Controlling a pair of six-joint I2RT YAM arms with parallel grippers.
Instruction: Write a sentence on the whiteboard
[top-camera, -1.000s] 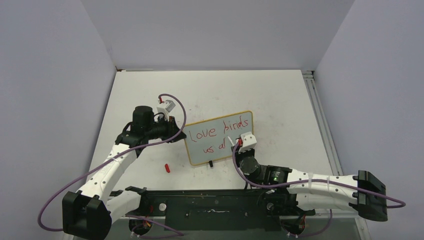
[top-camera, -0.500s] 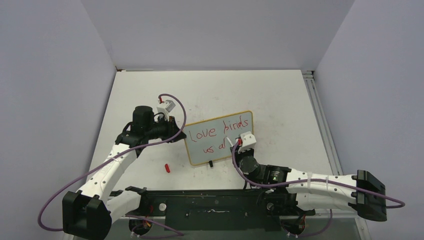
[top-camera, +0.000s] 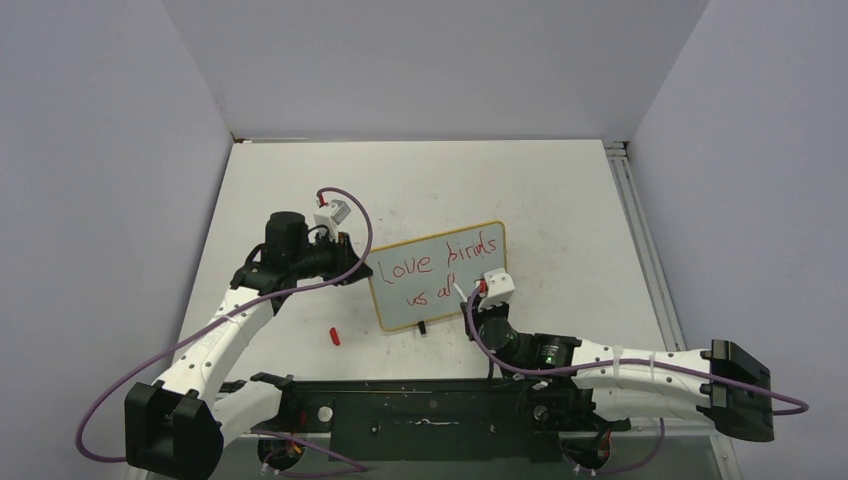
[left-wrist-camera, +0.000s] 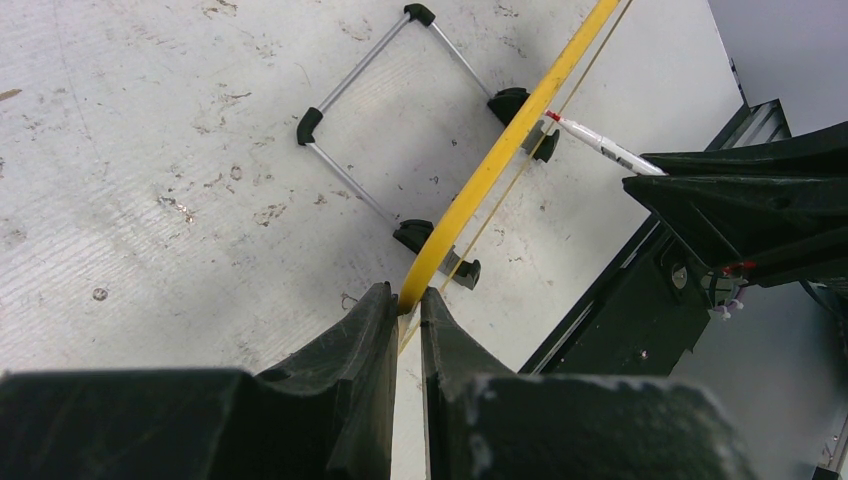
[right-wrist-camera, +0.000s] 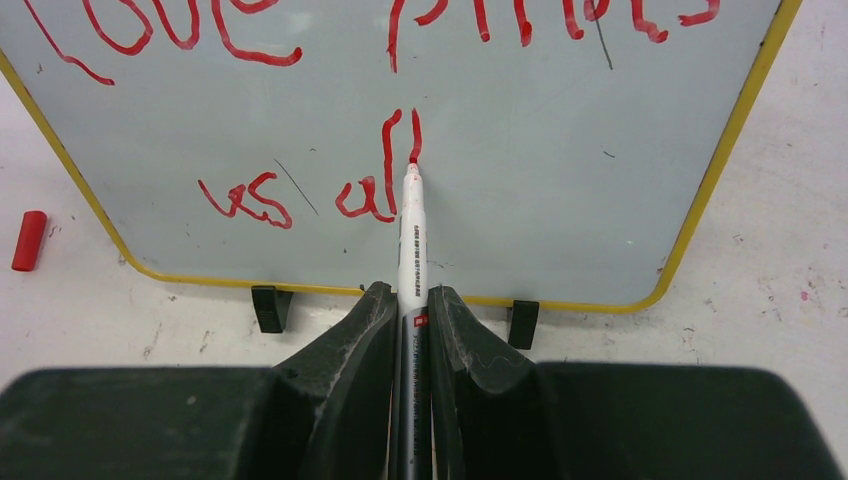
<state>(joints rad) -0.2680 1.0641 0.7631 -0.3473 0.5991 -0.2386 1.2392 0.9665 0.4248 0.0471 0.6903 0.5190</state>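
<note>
- I see a white, scuffed table (top-camera: 560, 190) from above, walled by pale grey panels on the left, right and far sides.
- My two white arms reach in from a black base rail (top-camera: 430, 415) at the near edge. The left arm (top-camera: 230, 320) angles toward the far right, and the right arm (top-camera: 620, 370) stretches left along the near side.
- The whiteboard (top-camera: 440, 275) stands near the middle of the table, between the two arms. Its face is turned toward the near edge, and its right end sits farther back than its left. It is glossy white with a thin yellow-tan frame and rounded corners.
- The left gripper (left-wrist-camera: 408, 300) is pinched closed on the left edge of the whiteboard's frame, which I see edge-on in the left wrist view.
- The right gripper (right-wrist-camera: 410, 295) is clamped on a marker (right-wrist-camera: 411, 230), just in front of the board's lower middle.
- The sentence (right-wrist-camera: 340, 190) is in thin red handwriting on two slanted lines: "love birds" above, "vs all" below.
- The marker is slim, white and grey, and points straight at the board. Its red tip meets the surface at the lower end of the last stroke of "all".
- Behind the board, a thin metal support stand (left-wrist-camera: 360, 66) with black corner pieces lies on the table.
- Two small black feet (right-wrist-camera: 265, 307) stick out under the board's lower edge.
- A small red cap (top-camera: 335, 336) lies on the table, just left of the board's near-left corner and apart from it.
</note>
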